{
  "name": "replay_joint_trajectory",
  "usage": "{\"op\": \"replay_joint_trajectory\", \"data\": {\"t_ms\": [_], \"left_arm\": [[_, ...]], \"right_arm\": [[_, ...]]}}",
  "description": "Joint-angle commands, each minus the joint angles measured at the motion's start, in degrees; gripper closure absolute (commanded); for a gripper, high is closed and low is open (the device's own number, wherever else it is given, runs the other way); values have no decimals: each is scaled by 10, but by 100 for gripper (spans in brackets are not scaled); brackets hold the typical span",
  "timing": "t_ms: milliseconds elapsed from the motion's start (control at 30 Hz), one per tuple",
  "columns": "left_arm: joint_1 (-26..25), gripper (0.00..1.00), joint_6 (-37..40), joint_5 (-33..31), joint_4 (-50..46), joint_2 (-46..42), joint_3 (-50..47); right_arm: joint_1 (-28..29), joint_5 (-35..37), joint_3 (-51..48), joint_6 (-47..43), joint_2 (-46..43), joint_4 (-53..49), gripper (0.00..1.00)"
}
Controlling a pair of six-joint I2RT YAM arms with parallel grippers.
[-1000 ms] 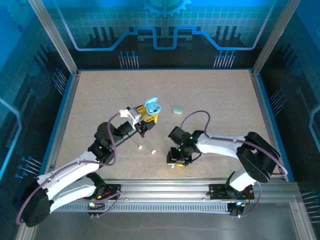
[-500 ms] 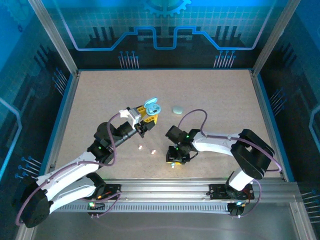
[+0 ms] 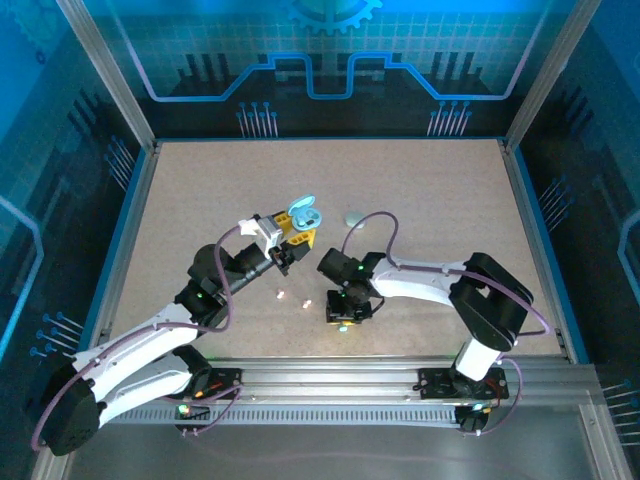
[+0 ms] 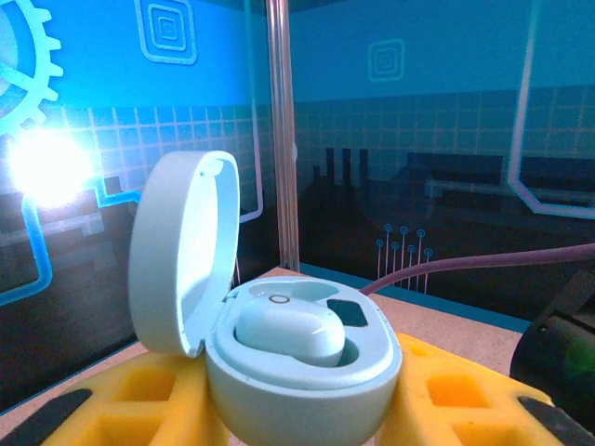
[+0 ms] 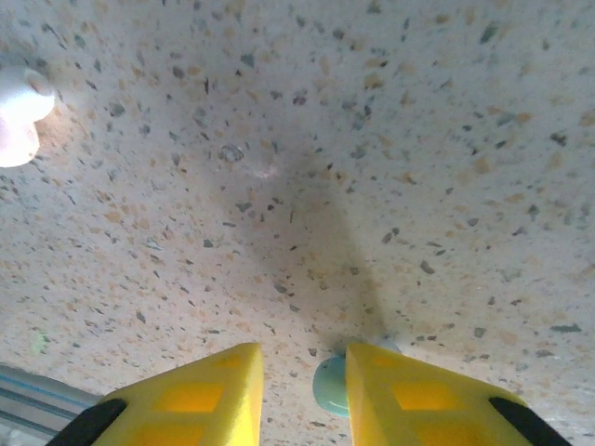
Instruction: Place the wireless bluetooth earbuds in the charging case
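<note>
While the left claw (image 3: pixel 299 230) clamps the charging case (image 4: pixel 307 372) between its yellow fingers, the lid (image 4: pixel 177 251) stands flipped open above them. One seated earbud (image 4: pixel 288 333) rests inside, with a dark well just beside it. Down at the table (image 5: pixel 418 139), the right claw (image 5: pixel 302 358) is narrow, with a teal earbud (image 5: pixel 329 390) in the gap touching one finger. Pinched or not, can't tell! A loose pale earbud (image 5: pixel 19 116) lies ahead of that claw, well off to one side.

Place: a robot lab cell, I'd say.
Evidence: my speckled desk (image 3: pixel 430 200), aluminium frame (image 3: pixel 105 75), blue circuit-print walls (image 3: pixel 330 50).
</note>
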Motion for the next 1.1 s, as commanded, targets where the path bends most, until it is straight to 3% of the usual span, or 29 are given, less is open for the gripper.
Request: {"op": "replay_joint_trajectory", "data": {"t_ms": [0, 167, 600, 1067], "left_arm": [[-1, 73, 11, -6, 12, -7, 0], [-2, 73, 11, -7, 12, -9, -2], [-2, 72, 9, -10, 12, -15, -2], [-2, 72, 7, -8, 6, -9, 3]], "right_arm": [[17, 39, 30, -23, 19, -64, 69], [23, 64, 62, -52, 30, -97, 68], [19, 49, 97, -145, 71, -95, 62], [19, 18, 83, -167, 62, -111, 66]]}}
